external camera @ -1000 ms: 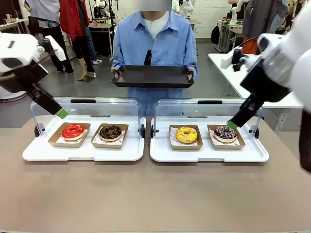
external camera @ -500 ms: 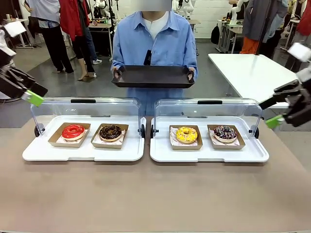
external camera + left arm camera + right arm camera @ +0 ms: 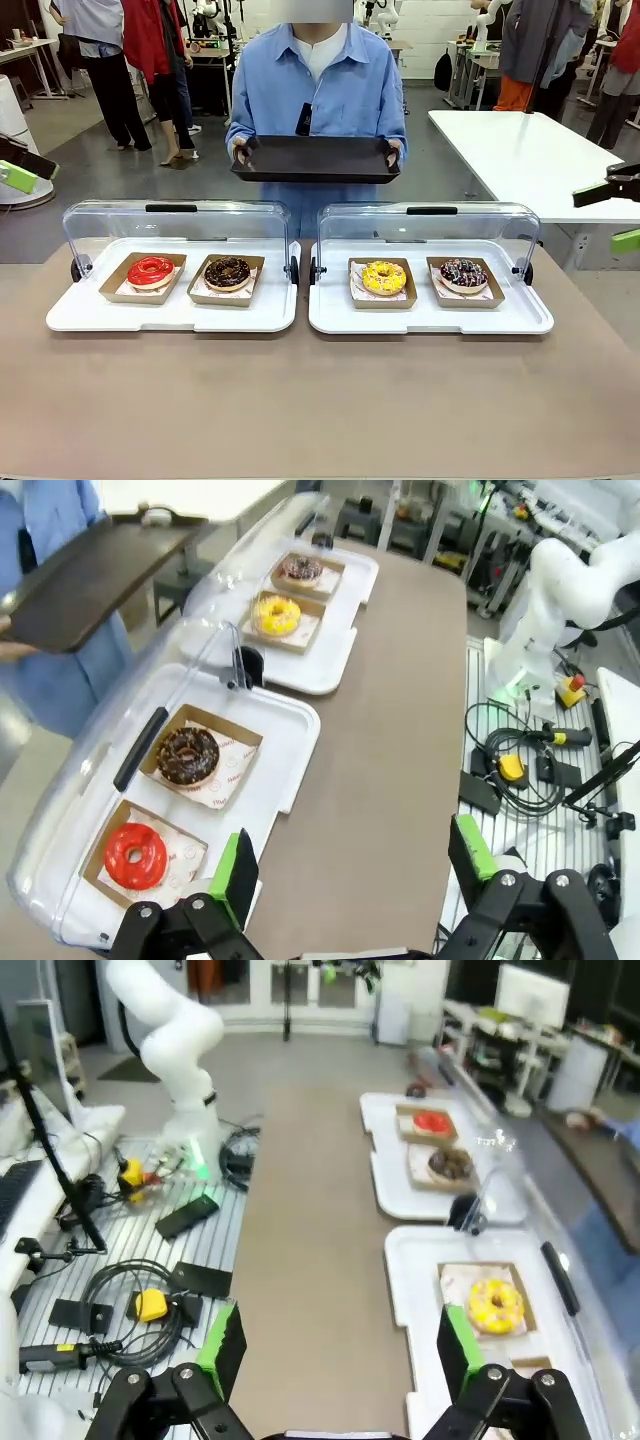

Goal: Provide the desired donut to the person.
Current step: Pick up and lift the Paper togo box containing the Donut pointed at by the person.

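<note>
Left gripper [image 3: 352, 865] spread, empty, off table's [image 3: 320, 400] left edge, right gripper [image 3: 338, 1348] likewise off right edge, red donut [image 3: 150, 270], chocolate donut [image 3: 227, 271], yellow donut [image 3: 384, 277], sprinkled donut [image 3: 463, 273] on white trays [image 3: 170, 320] mid-table, clear lids [image 3: 175, 225] raised behind, person [image 3: 318, 90] holding black tray [image 3: 315, 160] beyond far edge.

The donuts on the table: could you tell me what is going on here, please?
The red donut, chocolate donut, yellow donut and sprinkled donut lie untouched, lids raised. The person across the table holds out a dark tray. The left gripper and right gripper are open at the sides, holding nothing. No donut is handed over yet.
</note>
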Controlling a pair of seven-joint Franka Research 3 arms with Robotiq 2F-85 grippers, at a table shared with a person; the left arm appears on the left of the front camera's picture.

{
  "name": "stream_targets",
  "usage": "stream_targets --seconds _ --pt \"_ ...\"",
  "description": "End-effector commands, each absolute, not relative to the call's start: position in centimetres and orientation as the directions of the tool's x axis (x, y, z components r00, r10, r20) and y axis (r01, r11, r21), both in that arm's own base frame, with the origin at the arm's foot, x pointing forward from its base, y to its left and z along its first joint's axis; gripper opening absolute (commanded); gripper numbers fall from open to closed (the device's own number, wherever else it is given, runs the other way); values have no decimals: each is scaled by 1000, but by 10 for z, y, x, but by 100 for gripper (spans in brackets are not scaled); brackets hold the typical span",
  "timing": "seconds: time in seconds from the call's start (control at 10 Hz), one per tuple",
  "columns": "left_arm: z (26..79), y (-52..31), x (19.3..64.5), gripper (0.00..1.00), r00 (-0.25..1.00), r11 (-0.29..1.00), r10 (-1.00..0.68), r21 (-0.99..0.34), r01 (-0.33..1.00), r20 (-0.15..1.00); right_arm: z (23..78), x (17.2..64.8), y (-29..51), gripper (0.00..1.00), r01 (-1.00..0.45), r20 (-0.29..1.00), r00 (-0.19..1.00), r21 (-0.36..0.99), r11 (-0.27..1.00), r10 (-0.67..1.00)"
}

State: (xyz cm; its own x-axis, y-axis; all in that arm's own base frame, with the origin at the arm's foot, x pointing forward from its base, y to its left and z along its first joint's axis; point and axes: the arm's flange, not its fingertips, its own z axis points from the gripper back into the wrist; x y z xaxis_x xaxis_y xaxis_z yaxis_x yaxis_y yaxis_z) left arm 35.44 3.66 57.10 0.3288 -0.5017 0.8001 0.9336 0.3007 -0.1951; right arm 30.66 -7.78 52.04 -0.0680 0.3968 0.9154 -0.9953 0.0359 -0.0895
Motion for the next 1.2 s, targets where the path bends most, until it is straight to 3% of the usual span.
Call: stream_targets --seconds 0.0,0.4,1.0,1.1 --pt "567 53 357 100 236 233 -463 -139 962 855 513 318 -93 100 -997 930 -66 -76 13 361" --pt "545 91 356 100 21 177 -407 57 983 913 503 324 -113 100 -994 946 55 21 110 320" --pt "521 121 353 100 44 261 -453 85 961 890 499 322 -126 100 -980 946 119 62 191 301" --pt "520 120 351 100 55 269 -454 78 960 889 498 322 -127 100 -965 937 140 57 255 321"
